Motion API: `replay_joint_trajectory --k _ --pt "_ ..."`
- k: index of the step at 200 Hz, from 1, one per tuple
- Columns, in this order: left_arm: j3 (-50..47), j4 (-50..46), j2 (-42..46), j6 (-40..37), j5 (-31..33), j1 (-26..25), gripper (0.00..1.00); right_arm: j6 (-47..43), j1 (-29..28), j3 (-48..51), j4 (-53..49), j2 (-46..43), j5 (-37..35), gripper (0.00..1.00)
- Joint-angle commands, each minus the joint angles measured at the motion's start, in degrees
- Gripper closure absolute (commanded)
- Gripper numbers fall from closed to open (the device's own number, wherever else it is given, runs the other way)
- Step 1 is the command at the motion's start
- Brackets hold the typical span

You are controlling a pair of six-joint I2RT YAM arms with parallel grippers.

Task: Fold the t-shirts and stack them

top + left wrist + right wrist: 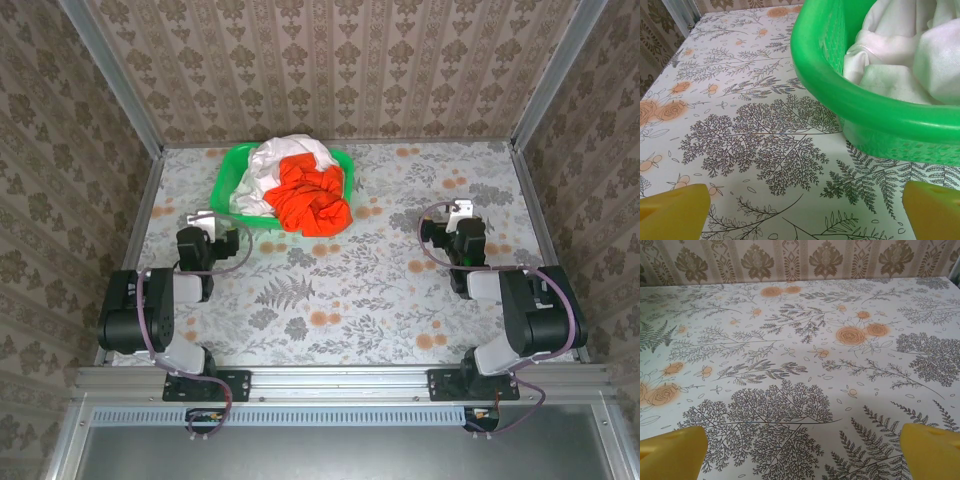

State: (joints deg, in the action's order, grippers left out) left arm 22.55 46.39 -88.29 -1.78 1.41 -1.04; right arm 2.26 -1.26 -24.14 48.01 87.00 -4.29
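Observation:
A bright orange-red t-shirt (312,198) lies crumpled in the green plastic basket (232,172) and spills over its near right rim. A white t-shirt (276,165) is bunched under and behind it; its white cloth (900,55) fills the basket (860,107) in the left wrist view. My left gripper (203,222) hovers low over the table just left of the basket, open, its yellow fingertips (672,210) wide apart over bare cloth. My right gripper (459,215) sits at the right of the table, far from the basket, open, with yellow fingertips (935,450) spread and nothing between them.
The table wears a floral cloth (350,300). Patterned walls with metal posts (118,80) close in the left, back and right sides. An aluminium rail (330,380) runs along the near edge by the arm bases. Open tabletop lies between the two arms.

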Motion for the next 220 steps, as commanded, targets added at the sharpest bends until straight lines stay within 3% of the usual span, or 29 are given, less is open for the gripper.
replay_joint_trajectory --k 1,166,220 --pt "0.9 1.5 0.4 -1.0 -0.4 0.1 0.0 -0.1 0.0 0.3 -0.1 0.5 -0.9 0.0" --pt "0.8 1.4 1.1 -1.4 -0.2 -0.1 0.0 -0.2 0.0 0.4 0.1 -0.1 -0.8 0.0" --pt "3.9 -20.5 20.3 -3.4 2.4 -2.4 0.0 -0.5 -0.1 -3.2 -17.0 -13.2 2.2 0.0"
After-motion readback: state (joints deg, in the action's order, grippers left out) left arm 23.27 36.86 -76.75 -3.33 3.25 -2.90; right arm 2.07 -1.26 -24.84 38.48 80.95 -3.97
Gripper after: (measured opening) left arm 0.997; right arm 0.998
